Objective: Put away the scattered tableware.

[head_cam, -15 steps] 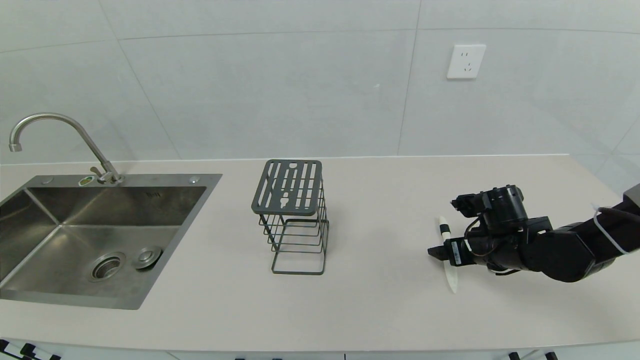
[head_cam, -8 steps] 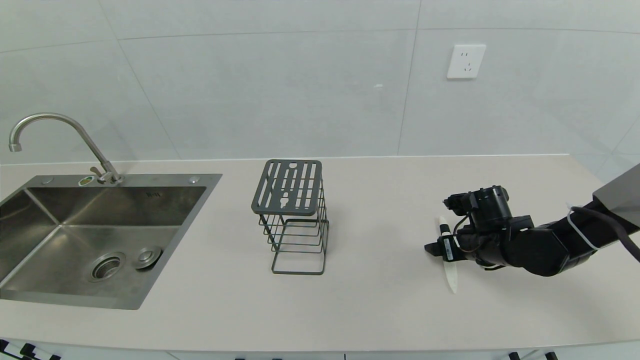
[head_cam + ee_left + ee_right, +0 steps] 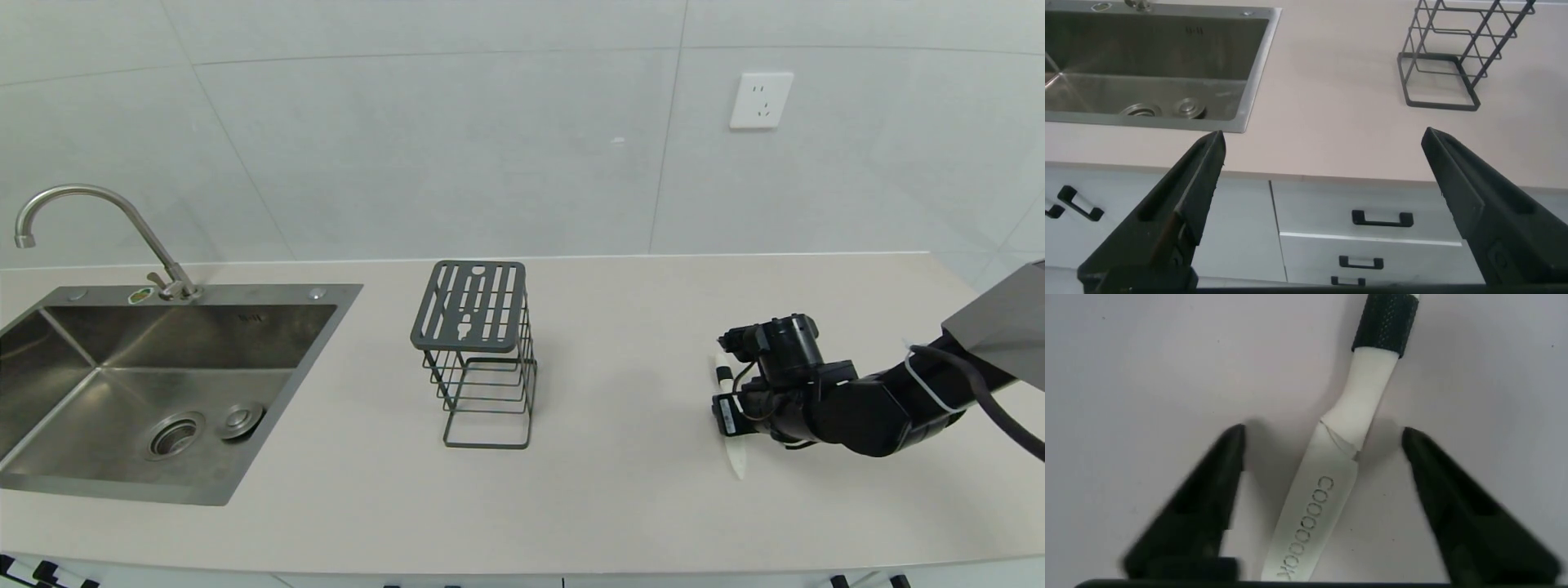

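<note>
The right gripper [image 3: 725,413] [image 3: 1323,449] sits low over the counter on the right side with its jaws partly open and closing. Its two black fingers [image 3: 1200,514] straddle a white knife with a black band around its handle [image 3: 722,369] [image 3: 1315,506], one on each side and neither touching it. Pale counter shows between each finger and the knife. Whether the fingertips rest on the surface cannot be told. The knife lies flat on the pale beige countertop [image 3: 620,490], well to the right of the rack. Its handle points toward the wall and its blade tip toward the front edge, and the gripper crosses it about where handle meets blade. The left gripper [image 3: 1323,139] hangs in front of the counter's front edge, its jaws spread wide and holding nothing. White drawer fronts with black handles [image 3: 1382,218] are below it. A dark grey wire rack with a slotted flat top [image 3: 478,351] [image 3: 1454,49] stands upright near the middle of the counter. Left of it is a stainless steel sink [image 3: 343,298] [image 3: 1167,65] set into the counter, with a round drain [image 3: 173,437] and a loose stopper [image 3: 241,418] beside it in the basin. A curved metal faucet [image 3: 90,196] rises behind the sink. A white wall outlet [image 3: 761,100] sits on the grey tiled wall above the right arm.
</note>
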